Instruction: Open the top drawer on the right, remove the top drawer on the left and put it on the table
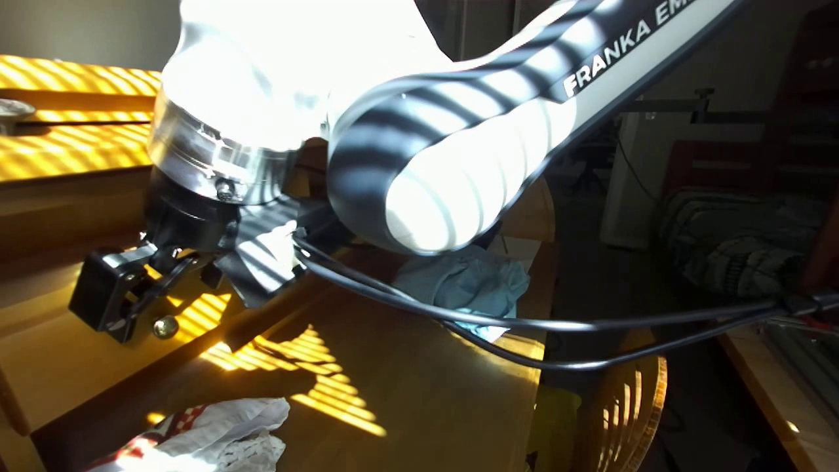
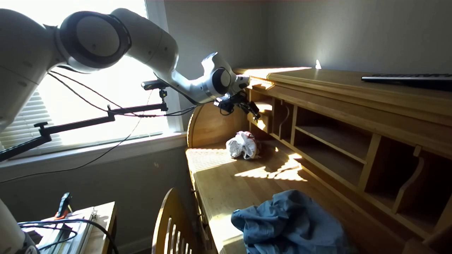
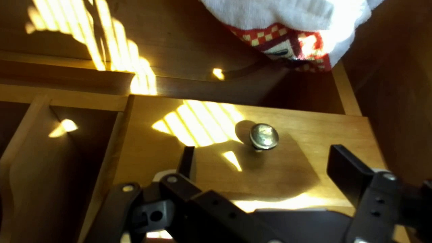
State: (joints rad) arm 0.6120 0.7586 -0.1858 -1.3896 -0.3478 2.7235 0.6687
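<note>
A wooden drawer front (image 3: 324, 126) with a round metal knob (image 3: 264, 136) fills the middle of the wrist view. The drawer (image 2: 262, 122) sits at the far end of the desk's cubby row, near the window. The knob (image 1: 165, 326) also shows in an exterior view. My gripper (image 3: 263, 158) is open and empty, its fingers spread wide in front of the drawer, apart from the knob. It also shows in both exterior views (image 1: 115, 305) (image 2: 255, 110). I cannot tell how far the drawer sits out. The drawer at the row's other end is out of view. The desk top (image 2: 212, 190) is the table.
A white and red cloth bundle (image 2: 242, 145) lies on the desk below the drawer. A blue cloth (image 2: 289, 222) lies nearer that camera. Open cubbies (image 2: 332, 134) run beside the drawer. A side wall (image 3: 401, 84) stands close to it. A chair (image 2: 173, 218) is at the desk's front.
</note>
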